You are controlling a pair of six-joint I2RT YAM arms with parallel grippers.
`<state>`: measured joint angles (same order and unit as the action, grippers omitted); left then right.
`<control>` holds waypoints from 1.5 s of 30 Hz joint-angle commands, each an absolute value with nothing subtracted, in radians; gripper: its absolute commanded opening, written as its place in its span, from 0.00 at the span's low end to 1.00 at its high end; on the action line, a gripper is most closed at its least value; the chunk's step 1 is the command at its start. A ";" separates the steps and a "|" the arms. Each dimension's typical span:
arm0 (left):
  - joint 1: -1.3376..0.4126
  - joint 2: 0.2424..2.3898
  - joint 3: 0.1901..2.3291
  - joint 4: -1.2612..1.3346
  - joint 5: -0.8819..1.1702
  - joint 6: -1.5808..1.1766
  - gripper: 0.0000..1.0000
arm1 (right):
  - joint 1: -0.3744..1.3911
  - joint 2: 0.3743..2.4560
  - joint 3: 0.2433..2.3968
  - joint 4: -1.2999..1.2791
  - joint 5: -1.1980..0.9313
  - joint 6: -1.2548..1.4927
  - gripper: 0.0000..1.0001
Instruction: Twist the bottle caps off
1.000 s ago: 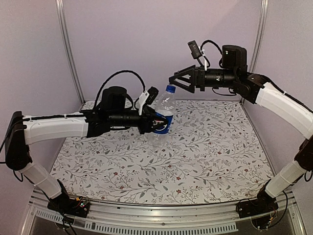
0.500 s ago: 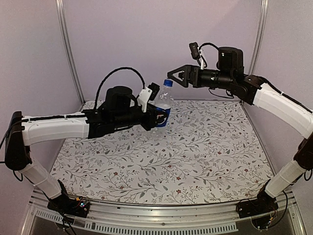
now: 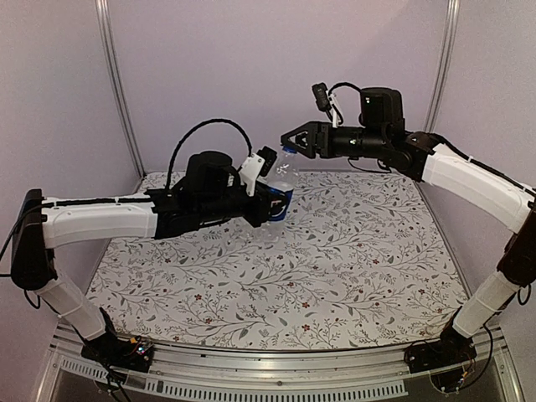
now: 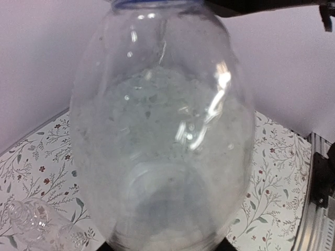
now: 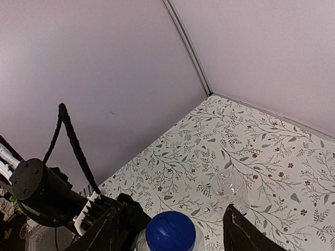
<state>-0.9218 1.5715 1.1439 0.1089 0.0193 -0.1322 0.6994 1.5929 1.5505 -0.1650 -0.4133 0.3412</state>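
Two arms meet over the far half of the flower-patterned tabletop [image 3: 335, 260]. The left tool [image 3: 270, 199] is clamped around the Pepsi bottle [image 3: 283, 177] at its blue label band and holds it in the air, clear of the tabletop, with the neck leaning up and away toward the back wall. In the left wrist view the clear body of this bottle fills the middle of the picture, and a thin blue edge shows at the very top.

The right tool [image 3: 286, 144] reaches in from the right at the level of the bottle's top. In the right wrist view its two dark fingers [image 5: 243, 235] stand on either side of the blue cap [image 5: 170, 231], with a gap showing between the cap and each finger, so the jaws are partly apart and grip nothing. The cap sits on the bottle's neck.

One plain bottle [image 5: 228, 185], clear and without a label, lies on its side on the tabletop beyond the held one, well apart from both tools. A small clear ring [image 5: 207, 210] lies just beside it; I cannot tell whether it is a cap.
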 commanded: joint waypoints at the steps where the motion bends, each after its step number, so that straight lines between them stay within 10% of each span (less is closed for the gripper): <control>1: -0.941 1.580 1.173 0.113 0.011 -0.125 0.26 | 0.705 1.618 1.569 -0.160 -0.423 0.337 0.63; 18: -0.946 1.584 1.166 0.110 0.010 -0.115 0.26 | 0.705 1.628 1.572 -0.148 -0.446 0.333 0.36; 29: -0.938 1.555 1.146 0.106 0.203 -0.031 0.26 | 0.697 1.600 1.548 -0.122 -0.609 0.226 0.00; 45: -0.819 1.497 1.077 0.181 1.064 -0.088 0.26 | 0.652 1.598 1.544 -0.191 -1.321 -0.118 0.09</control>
